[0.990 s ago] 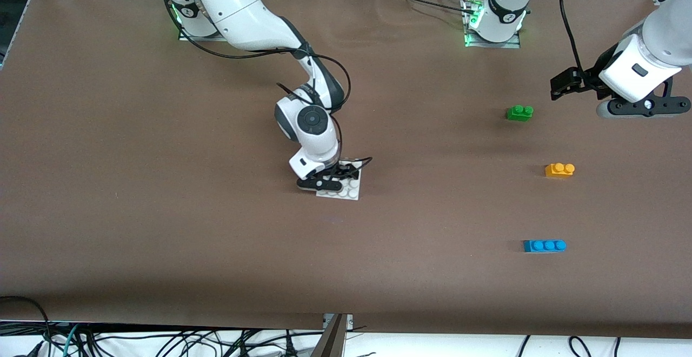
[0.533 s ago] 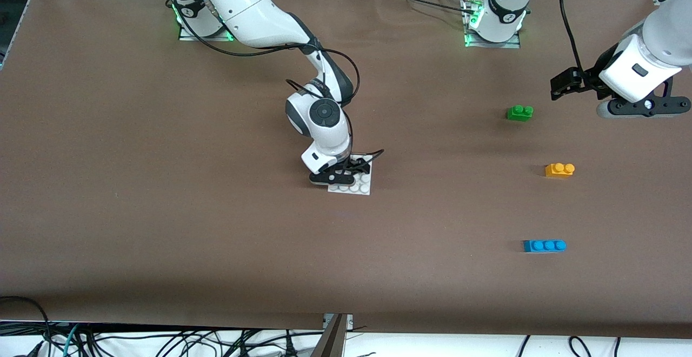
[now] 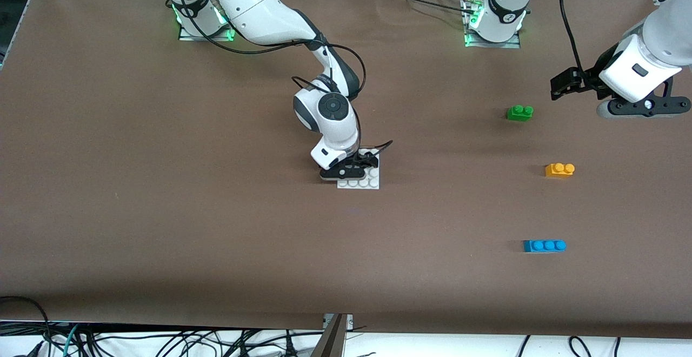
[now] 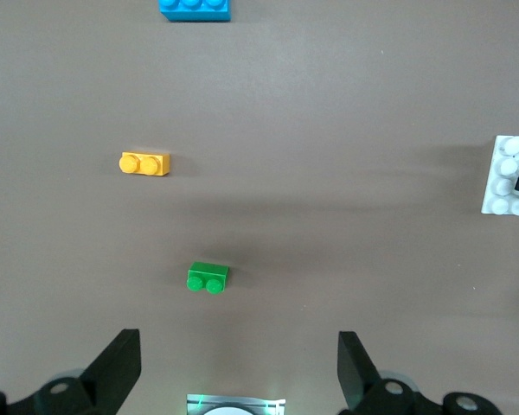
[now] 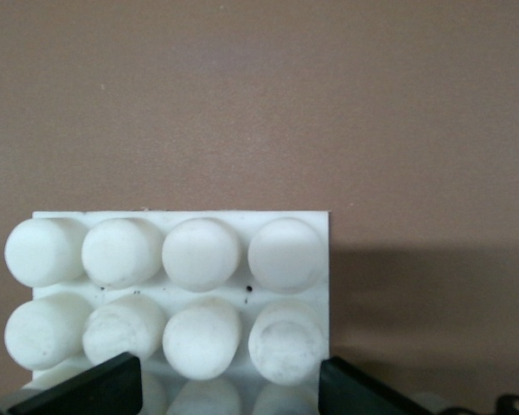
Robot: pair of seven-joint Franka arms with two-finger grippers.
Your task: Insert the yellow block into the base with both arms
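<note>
Right gripper (image 3: 354, 169) on base (image 3: 361, 183) — studs half hidden, left gripper (image 4: 238, 372) spread

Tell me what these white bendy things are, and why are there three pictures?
They are two robot arms, the right arm and the left arm, bolted to a brown table. One picture looks down from a camera high across the table. The other two come from small cameras on each arm's wrist, so you see what each hand sees.

On the table lie the yellow block, a green brick and a blue brick. Near the middle lies the base, a white plate with bumps.

The right hand is down on the base, with its fingers open, not gripping it. The left hand waits in the air, open and empty, looking down on the bricks.
</note>
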